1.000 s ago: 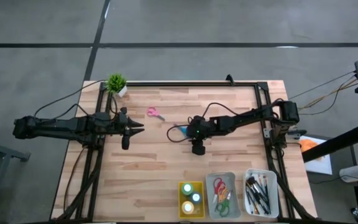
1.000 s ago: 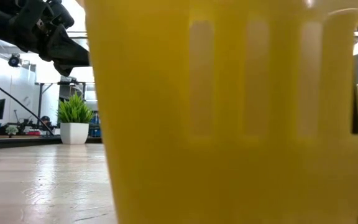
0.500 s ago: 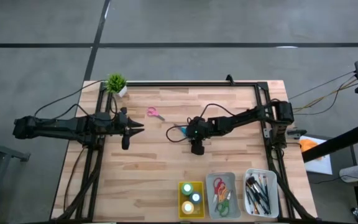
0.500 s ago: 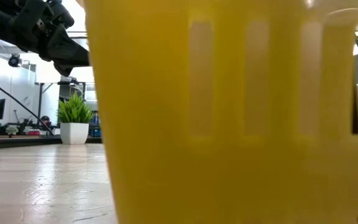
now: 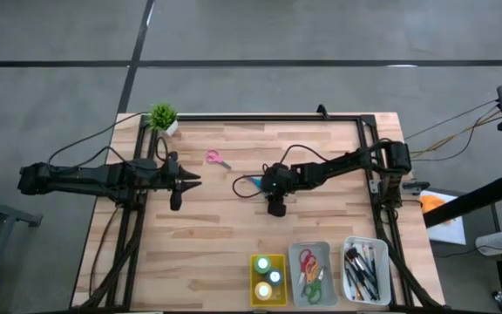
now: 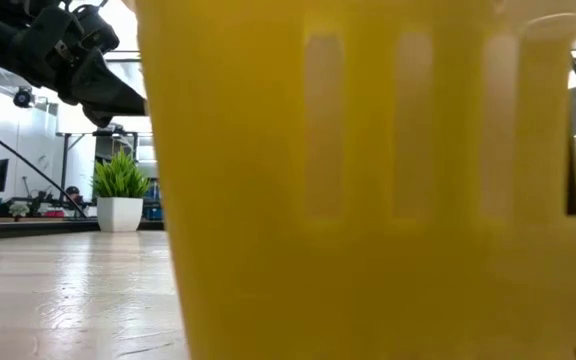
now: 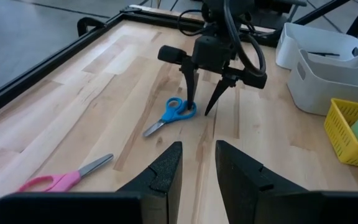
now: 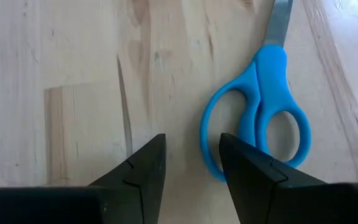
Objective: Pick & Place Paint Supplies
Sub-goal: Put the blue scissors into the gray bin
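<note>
The right hand (image 7: 202, 109) hangs low over the small blue-handled scissors (image 7: 171, 114) near the middle of the pale wooden bench (image 5: 216, 235), its 2 dark fingers apart. From the wrist view the near rim of one blue handle loop sits in the gap, between the fingers. I think the hand should just close gently, because flat scissors can skid on smooth wood. The left hand (image 5: 192, 179) waits out beyond the blue scissors, its fingers a little apart. Small pink-handled scissors (image 5: 217, 159) also lie on the bench, between the blue scissors and the tiny green potted plant (image 5: 163, 117). A yellow plastic tray (image 5: 269, 279), a grey tray (image 5: 311, 274) and a white tray (image 5: 366, 269) sit at the front edge of the bench. The floor is grey.
</note>
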Controlling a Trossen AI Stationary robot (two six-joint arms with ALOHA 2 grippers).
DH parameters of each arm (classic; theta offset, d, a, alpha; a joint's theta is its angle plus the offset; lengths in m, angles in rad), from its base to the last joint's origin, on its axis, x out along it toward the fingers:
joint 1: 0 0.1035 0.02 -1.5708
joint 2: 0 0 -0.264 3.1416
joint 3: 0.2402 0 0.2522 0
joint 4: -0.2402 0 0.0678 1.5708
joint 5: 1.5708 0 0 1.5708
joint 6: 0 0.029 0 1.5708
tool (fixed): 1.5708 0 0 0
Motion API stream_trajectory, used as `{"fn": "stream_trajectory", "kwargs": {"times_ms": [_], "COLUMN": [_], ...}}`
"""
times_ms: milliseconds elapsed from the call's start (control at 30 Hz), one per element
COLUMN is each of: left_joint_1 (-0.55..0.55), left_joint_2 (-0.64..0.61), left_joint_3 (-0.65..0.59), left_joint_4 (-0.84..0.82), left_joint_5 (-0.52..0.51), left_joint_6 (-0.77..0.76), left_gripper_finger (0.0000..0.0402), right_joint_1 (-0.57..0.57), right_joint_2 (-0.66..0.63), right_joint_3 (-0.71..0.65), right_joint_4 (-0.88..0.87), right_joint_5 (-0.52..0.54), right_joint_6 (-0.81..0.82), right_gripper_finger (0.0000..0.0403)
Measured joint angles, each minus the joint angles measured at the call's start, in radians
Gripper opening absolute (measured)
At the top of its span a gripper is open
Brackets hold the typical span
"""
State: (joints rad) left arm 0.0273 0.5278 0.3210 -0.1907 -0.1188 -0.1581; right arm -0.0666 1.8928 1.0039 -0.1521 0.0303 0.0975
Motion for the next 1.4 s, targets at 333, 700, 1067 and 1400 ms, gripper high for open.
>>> {"fn": "stream_trajectory", "kwargs": {"times_ms": [333,700,1067,1400], "left_joint_1": [0.000,0.000,0.000,0.000], "left_joint_2": [0.000,0.000,0.000,0.000], "left_joint_3": [0.000,0.000,0.000,0.000], "left_joint_4": [-0.006,-0.013,-0.026,-0.050], "left_joint_5": [0.000,0.000,0.000,0.000], "left_joint_6": [0.000,0.000,0.000,0.000], "left_gripper_finger": [0.0099,0.0099,0.0099,0.0099], "right_joint_1": [0.002,0.003,0.003,0.060], "right_joint_2": [0.022,-0.005,-0.044,-0.182], "right_joint_3": [0.000,-0.005,-0.011,-0.009], "right_joint_4": [-0.014,-0.016,-0.045,-0.099], "right_joint_5": [0.032,0.041,0.060,0.184], "right_joint_6": [-0.011,-0.006,0.031,0.161], "right_gripper_finger": [0.0054,0.0016,0.0015,0.0015]}}
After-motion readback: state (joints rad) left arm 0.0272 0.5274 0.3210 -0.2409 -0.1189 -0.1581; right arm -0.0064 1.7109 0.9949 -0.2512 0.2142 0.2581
